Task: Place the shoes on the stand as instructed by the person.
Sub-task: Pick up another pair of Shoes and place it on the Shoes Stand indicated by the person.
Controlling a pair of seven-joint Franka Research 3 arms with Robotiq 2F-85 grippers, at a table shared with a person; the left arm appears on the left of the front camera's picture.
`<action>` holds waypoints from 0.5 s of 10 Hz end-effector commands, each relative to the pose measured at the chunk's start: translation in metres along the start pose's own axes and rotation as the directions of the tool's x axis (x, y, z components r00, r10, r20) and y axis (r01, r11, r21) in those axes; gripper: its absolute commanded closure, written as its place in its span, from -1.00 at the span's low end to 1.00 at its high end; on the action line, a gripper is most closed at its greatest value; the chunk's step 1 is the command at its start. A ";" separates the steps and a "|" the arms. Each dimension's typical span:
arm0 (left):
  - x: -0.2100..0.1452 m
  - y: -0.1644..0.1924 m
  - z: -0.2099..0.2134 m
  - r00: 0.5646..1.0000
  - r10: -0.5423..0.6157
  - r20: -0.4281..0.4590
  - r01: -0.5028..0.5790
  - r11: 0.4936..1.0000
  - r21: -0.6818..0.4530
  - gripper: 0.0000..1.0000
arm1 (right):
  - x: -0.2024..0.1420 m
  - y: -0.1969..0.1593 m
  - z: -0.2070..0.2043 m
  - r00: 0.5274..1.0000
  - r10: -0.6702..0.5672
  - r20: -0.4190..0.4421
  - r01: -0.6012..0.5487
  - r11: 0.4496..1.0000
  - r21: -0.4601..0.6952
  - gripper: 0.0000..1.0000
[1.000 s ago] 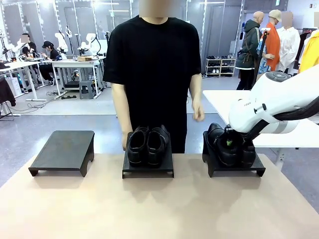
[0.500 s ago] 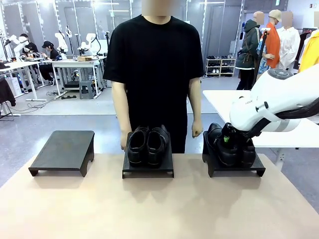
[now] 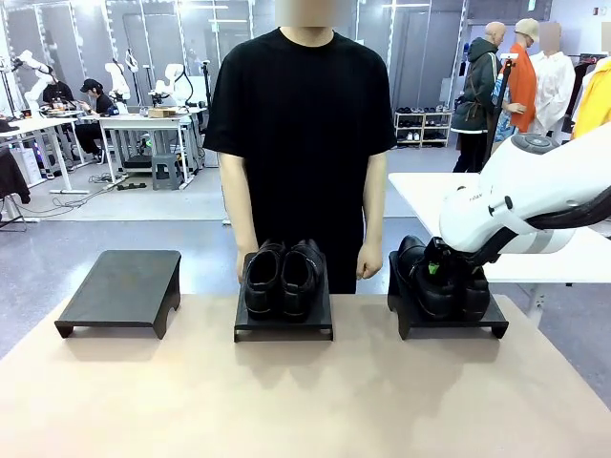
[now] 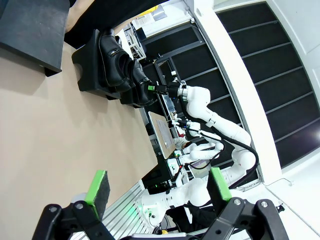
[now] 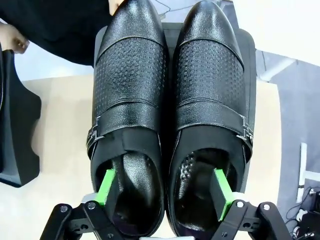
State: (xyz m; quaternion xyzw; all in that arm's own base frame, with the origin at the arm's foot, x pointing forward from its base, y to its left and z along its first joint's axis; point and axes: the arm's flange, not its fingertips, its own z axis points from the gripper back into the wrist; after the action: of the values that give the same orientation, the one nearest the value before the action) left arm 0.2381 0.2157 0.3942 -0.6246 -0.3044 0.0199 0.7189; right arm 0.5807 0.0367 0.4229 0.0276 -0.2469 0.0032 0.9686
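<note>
Two glossy black shoes (image 3: 281,278) stand side by side on the middle stand (image 3: 284,327). The other pair (image 3: 427,284) rests on the right stand (image 3: 454,324). My right gripper (image 3: 441,270) hangs over their heels. From the right wrist, the gripper (image 5: 164,187) is open, one green fingertip inside the left shoe (image 5: 129,80), the other inside the right shoe (image 5: 212,80), with the shoes' inner walls between them. My left gripper (image 4: 157,192) is open and holds nothing, high over the table. The person (image 3: 301,124) stands behind the middle stand, arms hanging.
A third black stand (image 3: 122,286) sits bare at the left. The tan tabletop (image 3: 305,401) in front of the stands is free. A white table (image 3: 430,196) stands behind my right arm. The person's hand (image 5: 12,39) shows near the middle stand (image 5: 15,135).
My right gripper's fingers have spread apart inside the shoes on the right stand. The person's hand on the right side of the picture has dropped to hang by the table edge.
</note>
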 end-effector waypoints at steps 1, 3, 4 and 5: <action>0.003 -0.004 0.000 1.000 -0.005 0.014 0.005 1.000 -0.020 -1.00 | 0.001 0.000 -0.002 1.000 -0.002 0.001 0.002 1.000 0.000 -0.84; 0.003 -0.004 0.000 1.000 -0.005 0.014 0.005 1.000 -0.020 -1.00 | 0.001 0.000 -0.002 1.000 -0.002 0.001 0.002 1.000 0.000 -0.84; 0.003 -0.004 0.000 1.000 -0.005 0.014 0.005 1.000 -0.020 -1.00 | 0.001 0.000 -0.002 1.000 -0.002 0.001 0.002 1.000 0.000 -0.84; 0.003 -0.004 0.000 1.000 -0.005 0.014 0.005 1.000 -0.020 -1.00 | 0.001 0.000 -0.002 1.000 -0.002 0.001 0.002 1.000 0.000 -0.84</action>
State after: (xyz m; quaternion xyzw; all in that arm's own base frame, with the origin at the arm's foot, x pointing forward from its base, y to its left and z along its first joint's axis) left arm 0.2381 0.2157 0.3942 -0.6246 -0.3044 0.0199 0.7189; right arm 0.5807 0.0367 0.4230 0.0276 -0.2469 0.0033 0.9686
